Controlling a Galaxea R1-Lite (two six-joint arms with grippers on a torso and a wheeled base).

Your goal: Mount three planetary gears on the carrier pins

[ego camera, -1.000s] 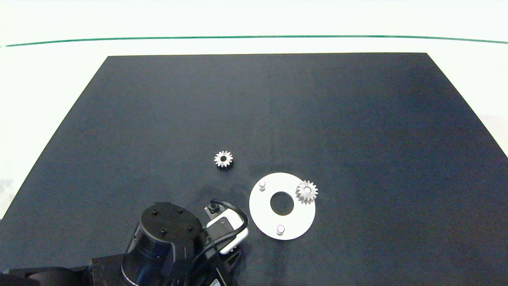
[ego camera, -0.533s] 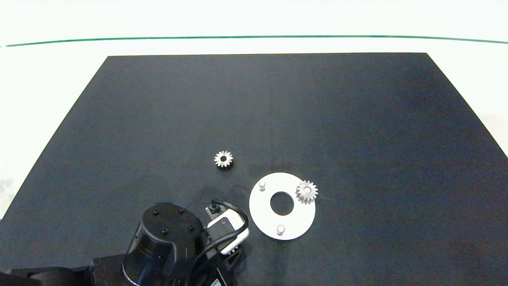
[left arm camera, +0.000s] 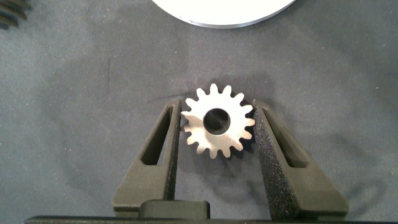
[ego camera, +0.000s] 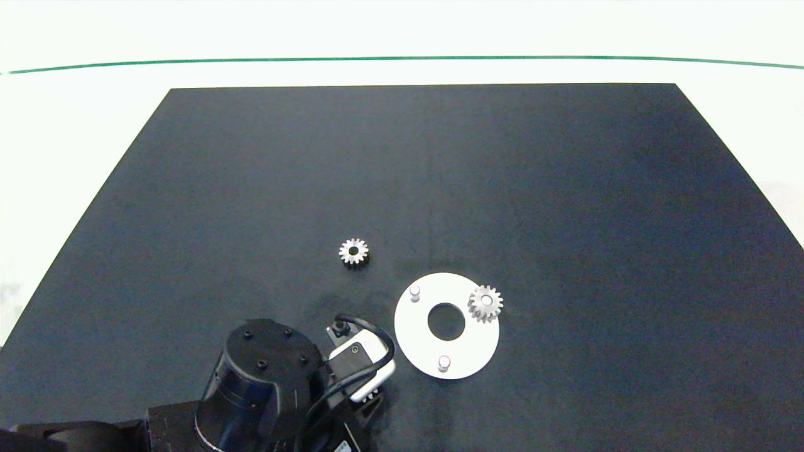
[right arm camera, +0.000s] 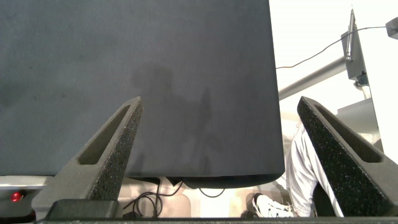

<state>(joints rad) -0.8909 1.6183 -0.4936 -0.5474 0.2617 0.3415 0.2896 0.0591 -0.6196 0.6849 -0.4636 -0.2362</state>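
Where the left arm enters at the near left of the dark desk [ego camera: 251,188], left hand [left arm camera: 217,127] low over the mat, fingers [left arm camera: 163,140] narrowed onto one of the planetary gears [left arm camera: 217,121], pads touching its teeth on both sides, gear lying flat just beside the white disc [left arm camera: 224,12]. Farther out on the desk, a second gear [ego camera: 353,252], flat and alone, apart from the disc. To its right, disc [ego camera: 461,355] carrying the carrier pins [ego camera: 414,292], two of them bare, the third gear [ego camera: 485,304] seated on the right-hand pin. Off past the desk's edge, right hand [right arm camera: 217,155] spread wide, holding nothing, a person's shoe [right arm camera: 268,205] below.
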